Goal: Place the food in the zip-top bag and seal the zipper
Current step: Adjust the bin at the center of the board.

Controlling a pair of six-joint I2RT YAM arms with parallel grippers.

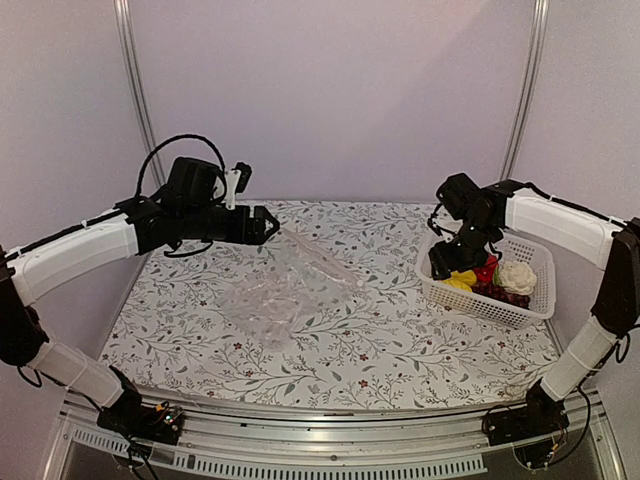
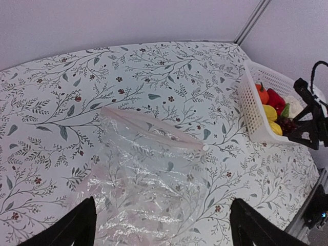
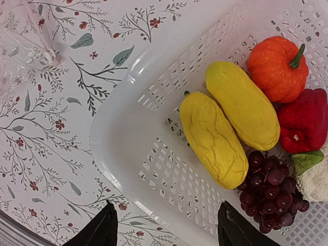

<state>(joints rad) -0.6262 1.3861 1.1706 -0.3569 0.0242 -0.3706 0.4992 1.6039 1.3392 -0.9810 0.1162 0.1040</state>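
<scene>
**Bench seen from above, with both wrist views.** A metal rail point(image 1: 320, 420) runs along the near edge of the table point(image 1: 400, 340), which is covered by a cloth printed with leafy sprigs. The two arm bases stand at the rail's near left and near right corners. A broad band of bare cloth lies between the rail and the objects.

The zip-top bag point(image 1: 285, 290) lies crumpled left of the table's centre, well apart from every edge. Its zipper point(image 2: 154, 128) runs along the bag edge farthest from the left gripper point(image 2: 163, 220). This gripper hangs above the bag with its fingers spread wide and nothing between them.

Bare cloth separates the bag from a white perforated basket point(image 1: 480, 305) at the right edge. The right gripper point(image 3: 166, 225) hovers over the basket's left end, its fingers apart and holding nothing.

All the food is in the basket. Two yellow pieces point(image 3: 212, 138) lie side by side, touching. Beyond them are the orange pumpkin point(image 3: 277, 66) and red pepper point(image 3: 305, 120). The grape bunch point(image 3: 269, 189) adjoins the cauliflower point(image 3: 318, 182).

A strip of cloth along the far edge is free.
</scene>
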